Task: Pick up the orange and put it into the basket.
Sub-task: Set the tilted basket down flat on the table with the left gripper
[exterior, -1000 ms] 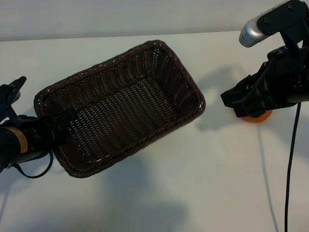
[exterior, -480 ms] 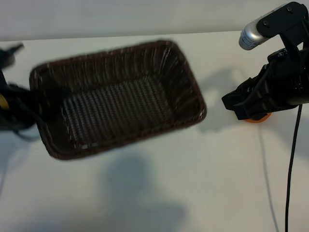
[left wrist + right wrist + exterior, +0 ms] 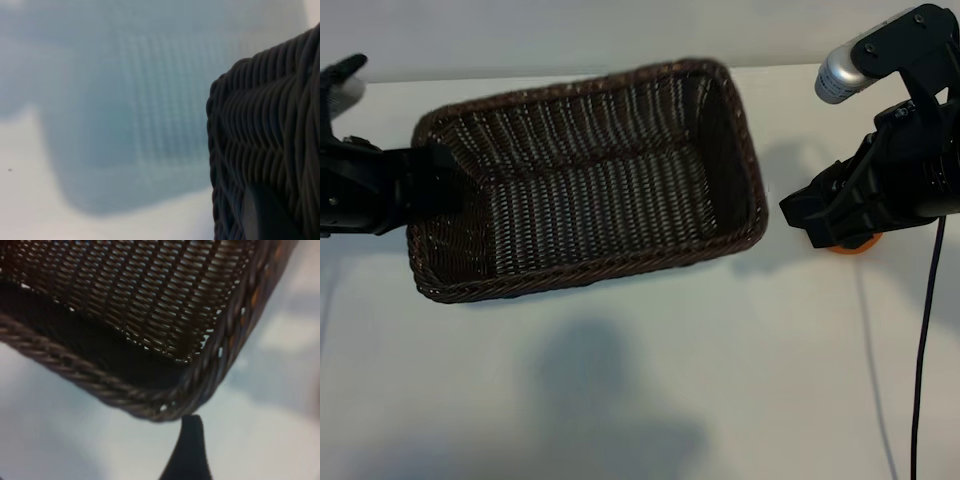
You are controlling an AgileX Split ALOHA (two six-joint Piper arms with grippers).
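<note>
The dark brown wicker basket (image 3: pixel 590 280) hangs above the white table, its shadow lying below it. My left gripper (image 3: pixel 438 188) is shut on the basket's left short rim; in the left wrist view one finger (image 3: pixel 257 216) presses against the woven wall (image 3: pixel 270 120). At the right, the orange (image 3: pixel 852 246) rests on the table, mostly hidden under my right gripper (image 3: pixel 798 212), which hovers over it, open and holding nothing. The right wrist view shows one dark finger (image 3: pixel 192 445) just short of the basket's corner rim (image 3: pixel 150 407); the orange is out of that view.
The white table (image 3: pixel 720 400) runs on in front of the basket and the arms. A black cable (image 3: pixel 920 340) hangs down from the right arm at the right edge. A pale wall stands behind the table.
My left arm has swung the basket round and upward, so its long side now lies nearly level and its right end sits closer to the right gripper. The right arm stayed put.
</note>
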